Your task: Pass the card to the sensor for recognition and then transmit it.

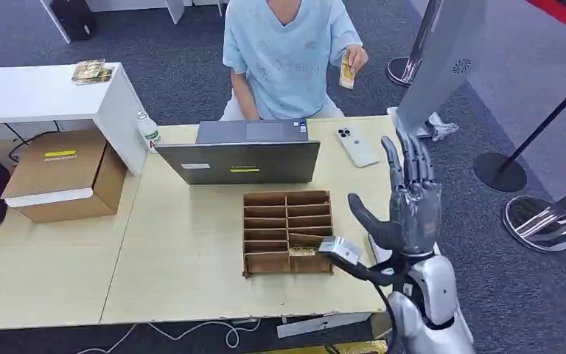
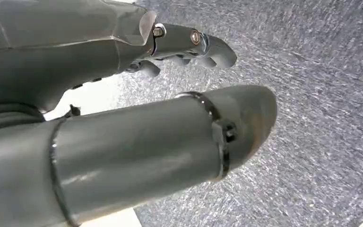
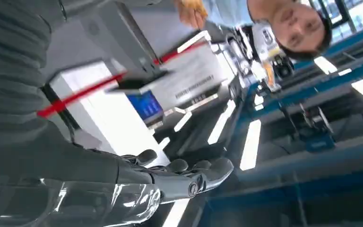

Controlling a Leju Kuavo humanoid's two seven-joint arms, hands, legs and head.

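Wooden table (image 1: 191, 243) | grey carpet (image 1: 191, 66) | cardboard organiser (image 1: 287, 232) | laptop (image 1: 243, 151)

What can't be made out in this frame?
- Print on the card in the person's hand: too small, head view.
- Sensor panel: cut off by the top edge, head view.
- Contents of the organizer: partly hidden by the right hand.
- Left hand: too close to read.

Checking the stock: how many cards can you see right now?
3 places: one card in the person's hand, one in the slotted box, a small pile on the white counter. More may be hidden.
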